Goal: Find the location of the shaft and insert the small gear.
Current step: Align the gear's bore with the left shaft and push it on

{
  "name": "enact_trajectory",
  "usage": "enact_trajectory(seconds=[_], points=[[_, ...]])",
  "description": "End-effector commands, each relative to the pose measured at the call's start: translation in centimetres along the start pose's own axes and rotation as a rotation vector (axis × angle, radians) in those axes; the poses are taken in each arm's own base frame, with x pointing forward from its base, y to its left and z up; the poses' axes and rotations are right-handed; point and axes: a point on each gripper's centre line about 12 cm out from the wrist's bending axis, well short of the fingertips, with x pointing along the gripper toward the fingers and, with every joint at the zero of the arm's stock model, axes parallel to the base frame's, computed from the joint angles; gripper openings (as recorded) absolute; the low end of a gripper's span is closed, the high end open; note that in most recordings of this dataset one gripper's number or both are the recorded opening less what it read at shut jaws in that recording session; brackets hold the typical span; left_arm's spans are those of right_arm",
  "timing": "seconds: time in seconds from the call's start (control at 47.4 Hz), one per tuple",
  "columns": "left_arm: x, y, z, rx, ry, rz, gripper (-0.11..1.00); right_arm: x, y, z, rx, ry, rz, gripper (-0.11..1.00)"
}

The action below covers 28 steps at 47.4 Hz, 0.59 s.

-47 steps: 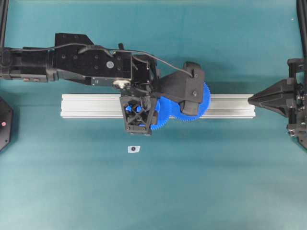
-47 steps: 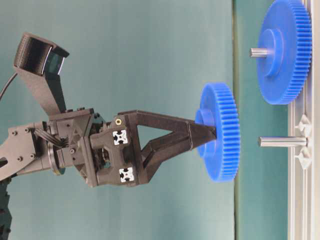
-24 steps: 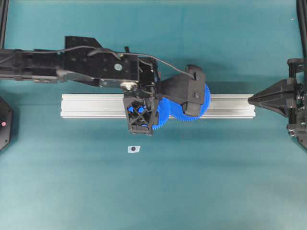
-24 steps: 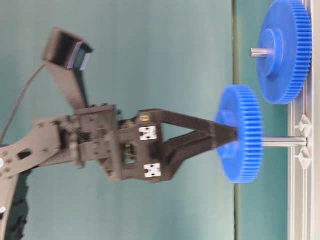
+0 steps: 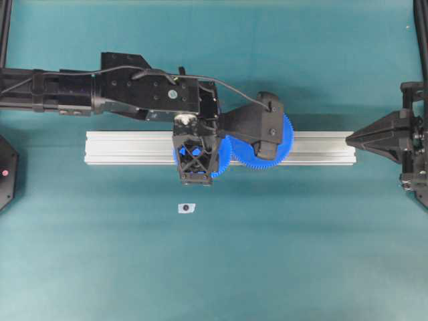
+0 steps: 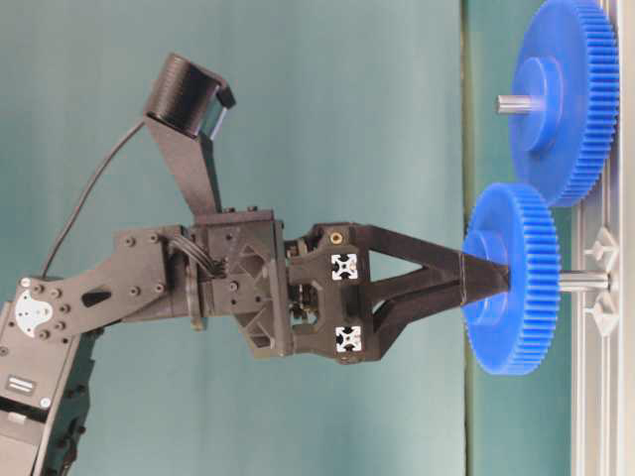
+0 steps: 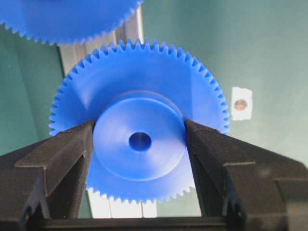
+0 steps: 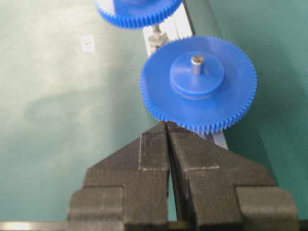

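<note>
The left gripper's fingers (image 7: 72,154) press on either side of the raised hub of the small gear (image 7: 139,139), holding it between them; the left gripper (image 6: 486,283) points level at the silver beam (image 6: 600,397) in the table-level view, and the small gear (image 6: 516,278) is held above and to the side of the shaft (image 6: 583,282), not yet on it, and a bare stretch of the shaft shows between the gear's far face and the beam; the gear's face stands parallel to the beam, its teeth close beside those of the wider blue gear (image 6: 566,99), which sits on its own pin (image 6: 511,103); whether the two sets of teeth touch I cannot tell. From overhead, the left gripper (image 5: 196,160) hangs over the middle of the beam (image 5: 120,147), blue showing around it; a small white tag (image 5: 186,208) with a dark spot lies on the teal table (image 5: 301,254), apart from the beam. The right gripper (image 8: 167,126) has its fingers pressed together, holding nothing; it rests at the beam's right end (image 5: 348,140).
</note>
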Motion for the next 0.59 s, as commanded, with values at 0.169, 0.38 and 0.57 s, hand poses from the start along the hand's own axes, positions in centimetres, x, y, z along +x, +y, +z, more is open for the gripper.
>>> enact_trajectory(seconds=[0.169, 0.38, 0.57], points=[[-0.5, 1.1, -0.5, -0.011, -0.012, 0.010, 0.63, 0.0, 0.0, 0.4, 0.014, -0.013, -0.001, 0.04], [-0.4, 1.8, -0.7, -0.007, -0.008, 0.013, 0.63, 0.0, 0.0, 0.4, 0.014, -0.014, -0.001, 0.04], [-0.8, 2.9, -0.7, -0.026, -0.019, 0.020, 0.63, 0.0, 0.0, 0.4, 0.012, -0.013, -0.001, 0.04]])
